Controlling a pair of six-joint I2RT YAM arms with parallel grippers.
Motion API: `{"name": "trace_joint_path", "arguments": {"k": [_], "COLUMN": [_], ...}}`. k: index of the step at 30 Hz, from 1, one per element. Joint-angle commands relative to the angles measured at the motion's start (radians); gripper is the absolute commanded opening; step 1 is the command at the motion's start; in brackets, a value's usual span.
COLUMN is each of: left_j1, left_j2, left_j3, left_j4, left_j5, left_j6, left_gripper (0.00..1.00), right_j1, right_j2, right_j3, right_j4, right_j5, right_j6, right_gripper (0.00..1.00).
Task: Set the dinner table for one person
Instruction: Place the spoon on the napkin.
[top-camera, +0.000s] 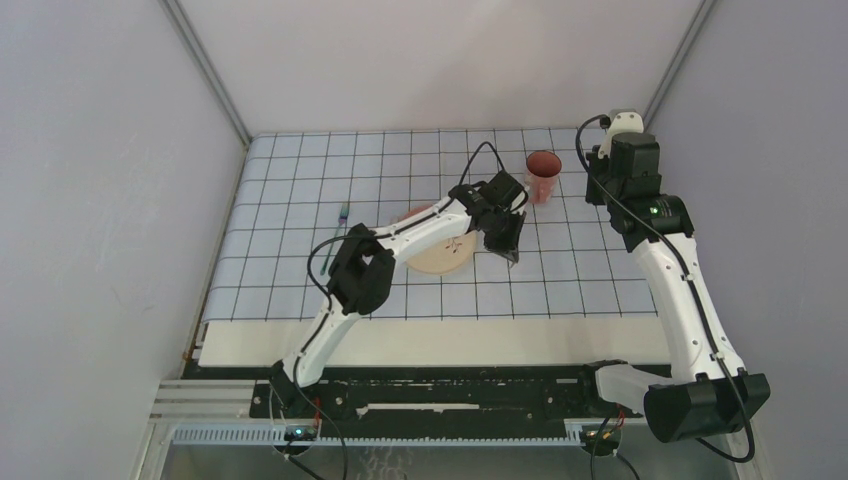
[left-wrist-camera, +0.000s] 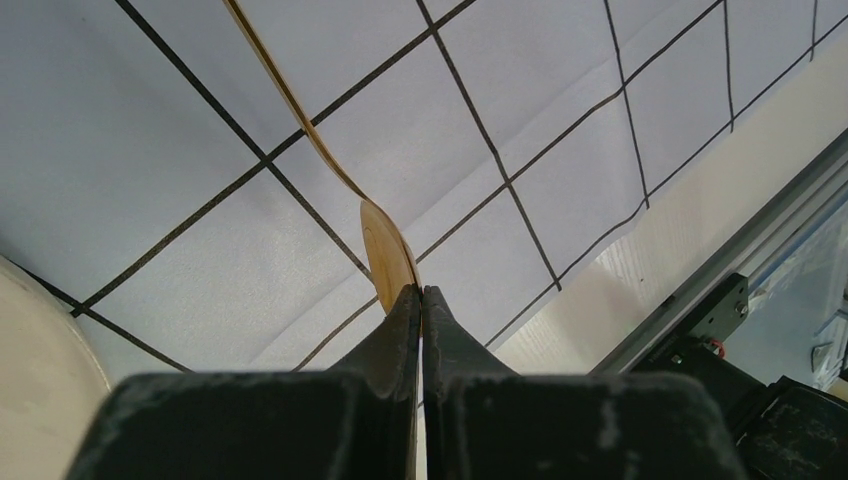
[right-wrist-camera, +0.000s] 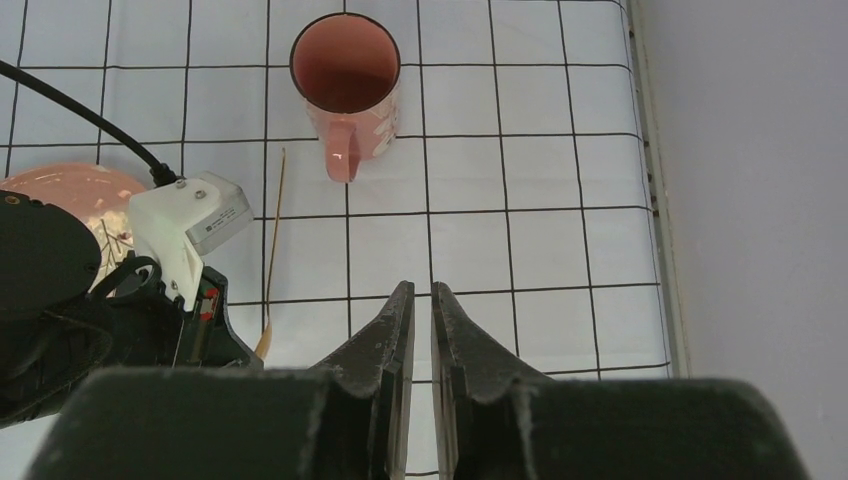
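Note:
A pale-blue gridded cloth (top-camera: 300, 180) covers most of the cream dinner table (top-camera: 450, 342). A round cream plate (top-camera: 440, 258) lies mid-cloth, under my left arm. Just right of the plate, my left gripper (left-wrist-camera: 421, 290) is shut on the bowl end of a thin wooden spoon (left-wrist-camera: 385, 245), whose handle runs away over the cloth. The right wrist view shows the spoon (right-wrist-camera: 273, 230) as a thin line between the plate (right-wrist-camera: 60, 190) and a pink mug (right-wrist-camera: 345, 85). The mug (top-camera: 543, 175) stands upright at the back right. My right gripper (right-wrist-camera: 421, 300) hovers near it, jaws a narrow gap apart, holding nothing.
A small green-and-blue item (top-camera: 342, 212) lies on the cloth left of the plate. Grey walls close in the left, back and right. The cloth's right edge (right-wrist-camera: 645, 180) runs close to the right wall. A metal rail (top-camera: 420, 395) holds the arm bases at the near edge.

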Motion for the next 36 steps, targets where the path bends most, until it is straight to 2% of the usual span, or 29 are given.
{"name": "trace_joint_path", "arguments": {"k": [1, 5, 13, 17, 20, 23, 30, 36], "left_j1": [-0.007, -0.013, -0.018, -0.013, -0.022, -0.033, -0.083, -0.094], "left_j2": [-0.036, -0.077, -0.181, -0.202, -0.203, -0.219, -0.318, -0.353], "left_j3": [-0.044, -0.074, -0.188, -0.229, -0.216, -0.191, -0.259, -0.297], "left_j4": [0.035, 0.029, -0.022, -0.012, -0.025, -0.081, -0.107, -0.044], "left_j5": [0.007, -0.053, -0.08, -0.107, -0.056, -0.079, -0.32, -0.433], "left_j6": [0.019, 0.107, 0.419, 0.486, 0.535, 0.639, 0.949, 1.136], "left_gripper": [0.0, 0.0, 0.0, 0.0, 0.0, 0.0, 0.0, 0.0], "right_j1": [-0.003, -0.003, -0.002, 0.001, 0.006, 0.008, 0.011, 0.022], "right_j2": [-0.014, -0.012, -0.003, 0.0, 0.004, 0.005, 0.008, 0.022], "right_j3": [-0.003, -0.006, -0.007, -0.007, -0.007, -0.007, -0.008, 0.004], "right_j4": [0.028, 0.03, 0.047, 0.05, 0.05, 0.044, 0.055, 0.051], "right_j5": [-0.011, -0.011, -0.019, -0.021, -0.021, -0.016, -0.011, -0.008], "right_j6": [0.011, 0.006, -0.001, 0.003, 0.002, -0.008, -0.015, -0.013], "right_gripper": [0.18, 0.18, 0.18, 0.18, 0.17, 0.17, 0.17, 0.17]}}
